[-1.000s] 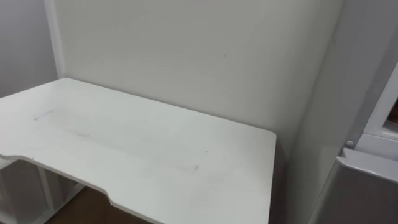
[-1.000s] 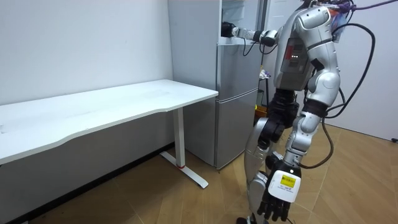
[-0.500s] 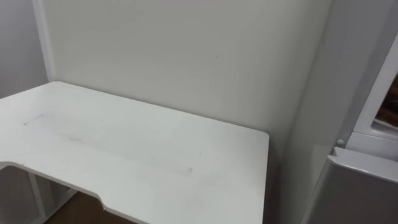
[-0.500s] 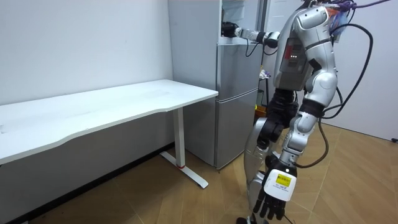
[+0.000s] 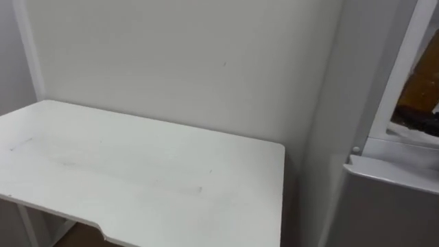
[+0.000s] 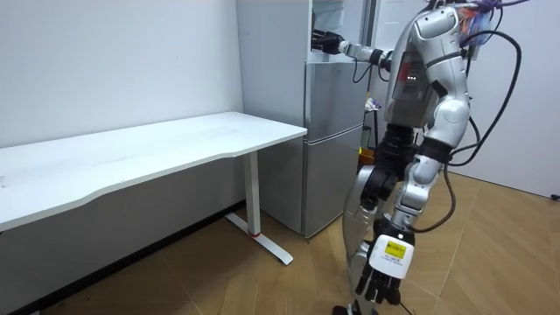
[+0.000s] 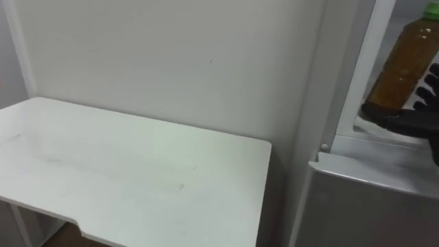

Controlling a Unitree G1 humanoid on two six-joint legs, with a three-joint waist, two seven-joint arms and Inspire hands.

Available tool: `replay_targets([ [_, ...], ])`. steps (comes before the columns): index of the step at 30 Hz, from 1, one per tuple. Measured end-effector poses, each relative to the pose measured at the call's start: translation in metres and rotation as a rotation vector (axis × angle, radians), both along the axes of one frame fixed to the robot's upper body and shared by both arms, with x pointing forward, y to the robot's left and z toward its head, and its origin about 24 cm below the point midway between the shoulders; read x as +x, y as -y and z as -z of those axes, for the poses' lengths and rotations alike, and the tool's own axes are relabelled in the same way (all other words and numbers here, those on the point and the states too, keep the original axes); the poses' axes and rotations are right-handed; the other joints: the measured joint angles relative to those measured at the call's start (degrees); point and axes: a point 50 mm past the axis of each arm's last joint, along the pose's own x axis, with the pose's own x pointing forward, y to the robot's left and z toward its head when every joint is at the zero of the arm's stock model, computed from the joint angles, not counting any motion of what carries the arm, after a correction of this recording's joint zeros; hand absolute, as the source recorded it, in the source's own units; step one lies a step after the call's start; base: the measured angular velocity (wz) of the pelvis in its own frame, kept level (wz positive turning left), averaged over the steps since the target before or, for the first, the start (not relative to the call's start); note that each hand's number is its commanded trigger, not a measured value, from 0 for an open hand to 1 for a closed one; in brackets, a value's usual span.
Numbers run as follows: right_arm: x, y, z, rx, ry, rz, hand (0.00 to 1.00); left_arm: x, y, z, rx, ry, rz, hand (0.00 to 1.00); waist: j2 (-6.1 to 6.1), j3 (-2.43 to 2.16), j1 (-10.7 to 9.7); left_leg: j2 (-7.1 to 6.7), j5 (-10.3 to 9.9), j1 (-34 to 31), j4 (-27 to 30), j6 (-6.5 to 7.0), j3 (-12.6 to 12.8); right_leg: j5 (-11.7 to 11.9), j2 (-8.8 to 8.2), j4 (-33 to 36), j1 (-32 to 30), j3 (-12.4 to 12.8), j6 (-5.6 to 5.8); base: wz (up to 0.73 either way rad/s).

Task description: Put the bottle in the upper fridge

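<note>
Both eye views are taken from the robot's head, directed downward at close range onto the white surface (image 5: 137,171) and the fridge (image 5: 384,206) beside it. The room view is taken from farther off, and the same surface and fridge are covered.

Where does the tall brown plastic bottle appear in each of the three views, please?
Left eye view: the tall brown plastic bottle sits at the right edge, cut off.
Right eye view: upper right, beside the right hand.
Room view: too small to tell; that hand is at the upper compartment of the grey metal fridge.
Shared landmark: the fridge.
</note>
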Motion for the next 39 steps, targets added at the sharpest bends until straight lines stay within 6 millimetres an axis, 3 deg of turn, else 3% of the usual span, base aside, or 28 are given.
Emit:
replay_targets([
  [7, -0.007, 0.000, 0.002, 0.004, 0.003, 0.000, 0.00, 0.003, 0.000, 0.000, 0.000, 0.008, 0.002, 0.00, -0.89, 0.12, -0.58, -0.01, -0.02, 0.03, 0.02, 0.00, -0.01, -0.02, 0.00, -0.12, -0.08, -0.08, 0.03, 0.00],
  [15, -0.015, 0.005, 0.007, 0.047, 0.011, 0.022, 0.00, 0.001, 0.000, 0.000, -0.004, 0.014, -0.016, 0.00, -0.64, 0.38, -0.77, -0.04, -0.12, 0.50, 0.01, 0.10, 0.03, -0.07, -0.07, -0.22, 0.23, -0.04, 0.12, 0.00],
  [19, -0.031, 0.003, 0.018, 0.040, 0.031, 0.074, 0.00, 0.003, 0.000, 0.001, -0.003, 0.016, -0.014, 0.00, -0.62, 0.36, -0.84, -0.01, -0.18, 0.44, -0.40, 0.14, 0.53, -0.21, 0.14, -0.71, 0.11, 0.86, 0.27, -0.05],
  [23, -0.040, -0.015, 0.018, 0.024, 0.088, 0.043, 0.00, 0.003, 0.003, 0.002, -0.010, 0.019, -0.006, 0.00, 0.40, 0.46, -1.23, 0.03, -0.18, 1.89, -1.62, 0.15, 2.05, -0.18, 0.19, -0.72, 0.11, 2.68, 0.28, -0.20],
  [28, -0.051, -0.030, 0.026, 0.026, 0.140, 0.020, 0.00, 0.003, 0.009, 0.004, -0.024, 0.033, 0.002, 0.00, 0.65, 0.56, -2.41, 0.10, -0.28, 3.06, -2.39, 0.12, 3.38, -0.21, 0.20, -0.68, 0.67, 3.92, 0.34, -0.15],
  [33, -0.069, -0.035, 0.036, 0.065, 0.171, 0.041, 0.00, 0.009, 0.017, 0.008, -0.043, 0.053, 0.000, 0.00, 1.04, 0.62, -3.94, 0.16, -0.84, 3.01, -2.29, 0.16, 3.51, -0.26, 0.18, -0.21, 0.31, 4.23, 0.45, -0.03],
  [39, -0.086, -0.044, 0.051, 0.042, 0.165, 0.082, 0.00, 0.013, 0.023, 0.011, -0.058, 0.068, 0.023, 0.00, 2.83, 0.57, -5.47, 0.35, -1.10, 3.32, -2.01, 0.37, 4.98, -0.24, 0.07, 0.37, -0.17, 5.19, 0.52, -0.11],
])
